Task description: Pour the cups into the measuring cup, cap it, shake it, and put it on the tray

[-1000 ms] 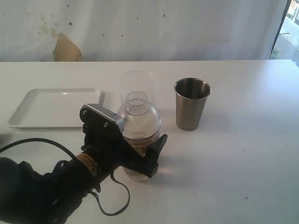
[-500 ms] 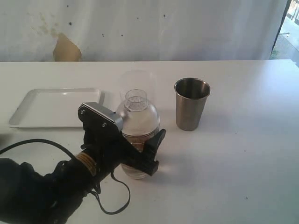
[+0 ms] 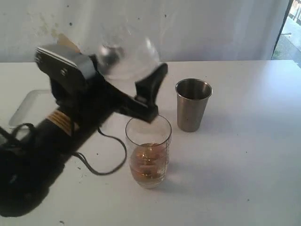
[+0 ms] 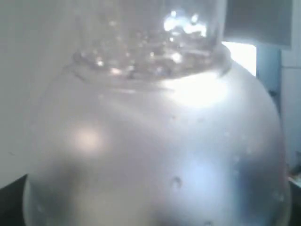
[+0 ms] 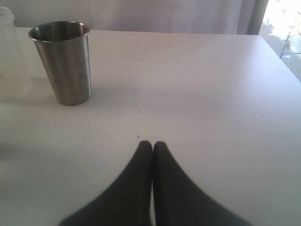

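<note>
Separation is the change: half a second ago the domed cap [image 3: 124,55] sat on the measuring cup [image 3: 148,153]; now the left end effector [image 3: 134,77], clamped on that cap, holds it high above the counter [image 3: 235,165], while the measuring cup stands uncovered below, brown liquid in its bottom, near the steel tumbler [image 3: 193,106]. The right end effector [image 5: 152,146] rests with its fingers pressed together. Judged from this, the shake cannot go ahead; the cap needs reseating, and the tray [image 3: 19,112] waits unused.
</note>
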{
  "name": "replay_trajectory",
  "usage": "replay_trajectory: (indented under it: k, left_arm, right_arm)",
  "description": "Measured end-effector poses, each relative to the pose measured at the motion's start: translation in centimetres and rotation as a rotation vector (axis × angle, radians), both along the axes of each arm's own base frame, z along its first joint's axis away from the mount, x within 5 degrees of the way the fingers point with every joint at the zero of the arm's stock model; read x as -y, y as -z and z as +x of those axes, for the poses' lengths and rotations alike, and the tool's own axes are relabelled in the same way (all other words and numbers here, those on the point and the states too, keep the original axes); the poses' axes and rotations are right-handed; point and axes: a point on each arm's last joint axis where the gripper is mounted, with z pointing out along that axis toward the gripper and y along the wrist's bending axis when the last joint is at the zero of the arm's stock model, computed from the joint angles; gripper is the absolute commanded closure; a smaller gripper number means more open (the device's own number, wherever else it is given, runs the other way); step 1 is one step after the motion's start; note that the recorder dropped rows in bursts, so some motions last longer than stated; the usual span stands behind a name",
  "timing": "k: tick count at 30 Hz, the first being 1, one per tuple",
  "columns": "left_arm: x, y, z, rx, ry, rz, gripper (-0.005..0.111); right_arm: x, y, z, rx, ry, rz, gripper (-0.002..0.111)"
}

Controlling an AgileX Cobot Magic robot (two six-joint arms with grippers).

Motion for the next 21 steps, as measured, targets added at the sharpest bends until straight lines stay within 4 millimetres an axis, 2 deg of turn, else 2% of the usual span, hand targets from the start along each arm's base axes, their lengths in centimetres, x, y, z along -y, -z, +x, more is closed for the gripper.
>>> replay_trajectory:
  k: [3, 6, 11, 17, 21]
  left_arm:
    - [-2.3, -2.6, 0.1, 0.018, -0.174, -0.042, 0.107]
    - [-3.2, -3.6, -0.1, 0.02, -0.222, 0.023, 0.107]
    - [-2.1, -3.4, -0.7, -0.071, -0.081, 0.146, 0.107]
    - [1.2, -1.8, -1.1, -0.187, 0.179, 0.393, 0.107]
    - [2.0, -0.7, -0.9, -0.259, 0.22, 0.403, 0.107]
  right_arm:
    - [0.0, 0.0, 0.0, 0.0, 0.0, 0.0, 0.108]
    - [0.0, 0.0, 0.0, 0.0, 0.0, 0.0, 0.108]
    - [0.0, 0.0, 0.0, 0.0, 0.0, 0.0, 0.108]
    - [0.0, 0.0, 0.0, 0.0, 0.0, 0.0, 0.108]
    - [0.0, 0.0, 0.0, 0.0, 0.0, 0.0, 0.108]
